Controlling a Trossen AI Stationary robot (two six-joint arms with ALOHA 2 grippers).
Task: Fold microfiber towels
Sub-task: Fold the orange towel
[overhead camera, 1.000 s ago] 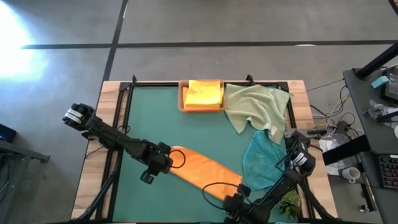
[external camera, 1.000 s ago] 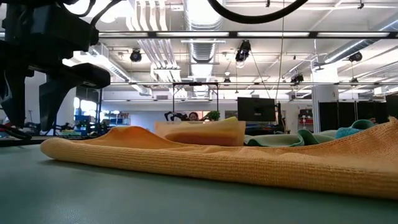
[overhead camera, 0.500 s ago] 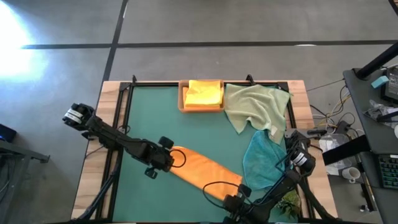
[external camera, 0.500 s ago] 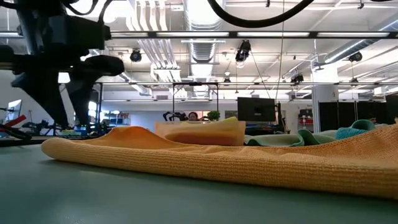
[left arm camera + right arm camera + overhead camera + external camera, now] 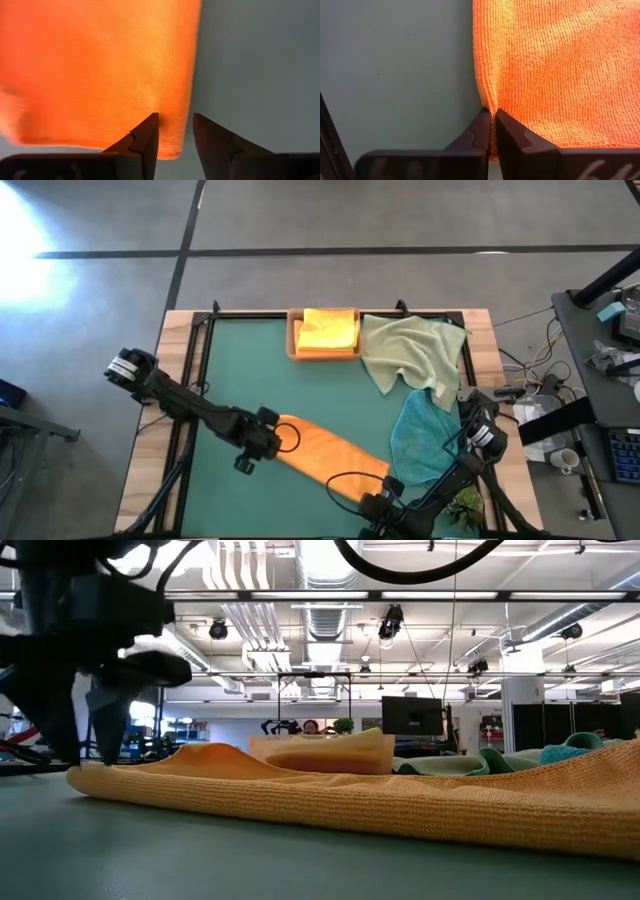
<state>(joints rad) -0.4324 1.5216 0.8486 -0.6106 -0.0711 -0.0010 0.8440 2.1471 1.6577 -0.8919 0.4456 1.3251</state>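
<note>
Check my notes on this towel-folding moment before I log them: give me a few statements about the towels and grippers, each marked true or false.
1. The right gripper is shut on the orange towel's edge. True.
2. The left gripper has clamped the towel. False: its fingers are open, straddling a corner.
3. The teal towel lies inside the wooden tray. False: it lies on the mat, near the right arm.
4. The pale green towel lies crumpled beside the tray. True.

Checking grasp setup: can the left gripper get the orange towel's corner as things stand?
Probably yes. The left gripper is open with its fingers astride the orange towel at a corner edge, nothing between. The right gripper is shut on the other end.
</note>
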